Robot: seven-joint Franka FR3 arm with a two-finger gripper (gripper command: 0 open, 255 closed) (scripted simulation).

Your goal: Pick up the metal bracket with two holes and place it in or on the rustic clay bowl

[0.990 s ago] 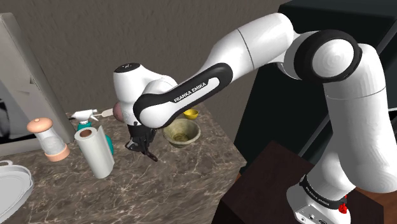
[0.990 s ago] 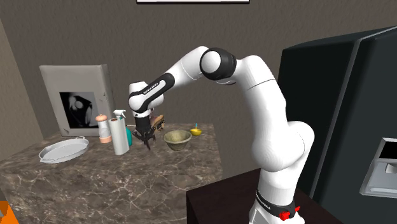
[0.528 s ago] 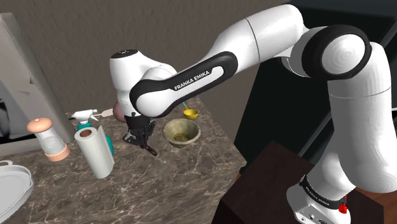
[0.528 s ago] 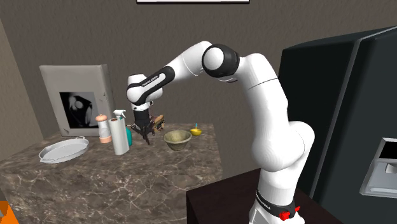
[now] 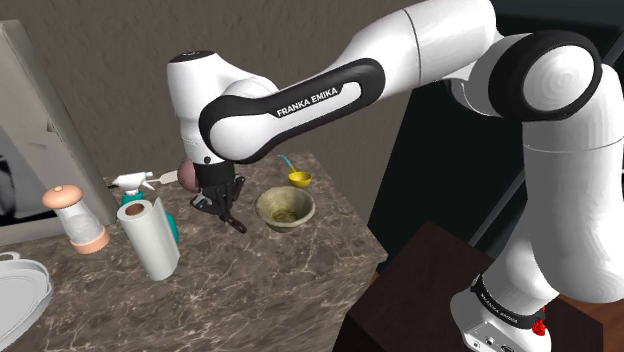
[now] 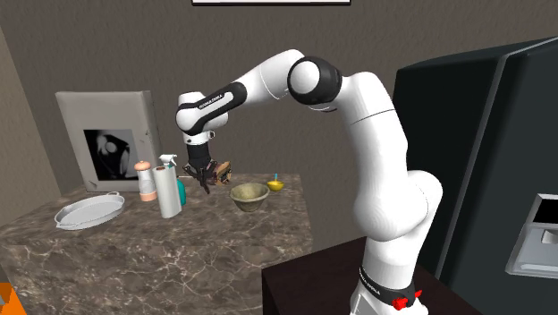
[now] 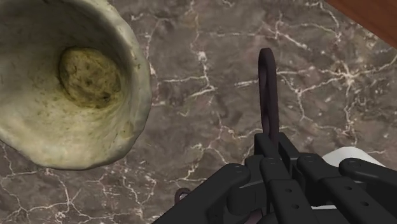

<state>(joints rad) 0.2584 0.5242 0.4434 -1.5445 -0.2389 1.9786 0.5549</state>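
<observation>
1. Over the last second the gripper (image 5: 222,205) has risen off the marble countertop (image 5: 250,290) and drifted slightly toward the upper left of the shoulder view. The white forearm above it has swung higher.
2. The dark metal bracket (image 5: 234,222) has come up with it. It hangs from the fingertips, clear of the counter, near the middle of the shoulder view.
3. In the wrist view the two black fingers are closed on the bracket (image 7: 268,95), which juts out from between them as a thin, dark, edge-on strip. Its two holes cannot be made out from this angle.
4. The rustic clay bowl (image 5: 285,207), pale and mottled green-beige, has not moved. It stands just right of the gripper in the shoulder view, with a small yellow bowl (image 5: 299,180) behind it.
5. In the second exterior view the gripper (image 6: 204,177) sits left of and above the clay bowl (image 6: 249,195), not yet over it.
6. The wrist view agrees: the clay bowl (image 7: 70,83) lies off to one side of the fingers, empty, with bare counter under the bracket.
7. Judged from this, the pick-up is done and the lift looks high enough to clear the rim. A sideways carry over the bowl and the release are left.
8. The narrow grip on an edge-on strip could let it swing or slip during the carry.
</observation>
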